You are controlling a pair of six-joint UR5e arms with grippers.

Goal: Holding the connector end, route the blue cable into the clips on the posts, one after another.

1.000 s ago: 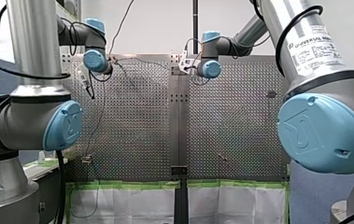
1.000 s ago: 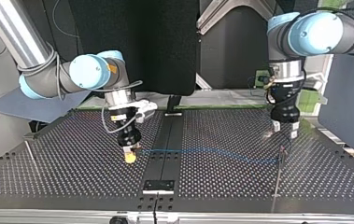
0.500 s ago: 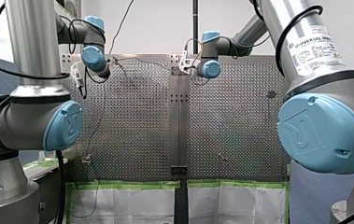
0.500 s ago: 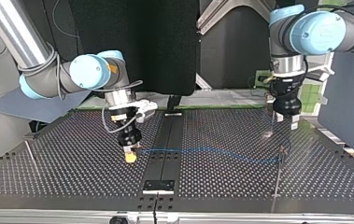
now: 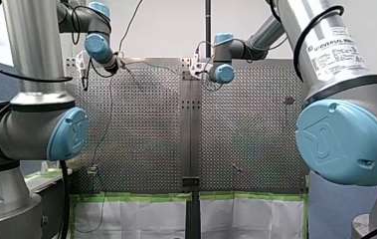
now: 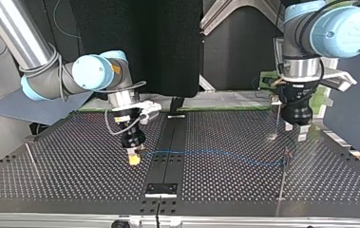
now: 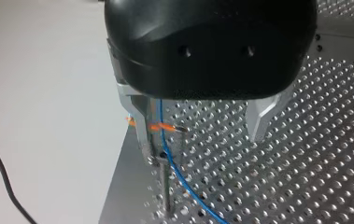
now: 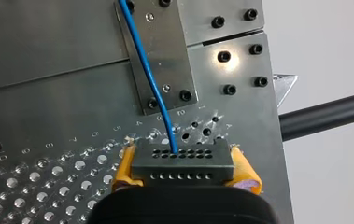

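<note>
In the right wrist view my right gripper (image 8: 184,171) is shut on a dark grey connector (image 8: 184,161) between its yellow pads. The blue cable (image 8: 146,70) leaves the connector across the metal plate. In the top view that gripper (image 6: 133,159) stands low over the table, and the cable (image 6: 215,154) runs from it to a thin post with an orange clip (image 6: 287,153). My left gripper (image 6: 296,133) hangs open above and behind that post. In the left wrist view its metal fingers (image 7: 139,121) stand wide apart, and the cable (image 7: 174,170) passes the orange clip (image 7: 158,126) beside one finger.
More thin posts stand on the perforated table (image 6: 73,180): one at the top view's left (image 6: 29,154), one behind the clip post (image 6: 275,126). A dark centre strip (image 6: 168,156) with a small plate (image 6: 161,189) crosses the table.
My left gripper has lifted and drawn away from the clip post toward the top view's right, staying open. My right gripper and the connector have held still.
</note>
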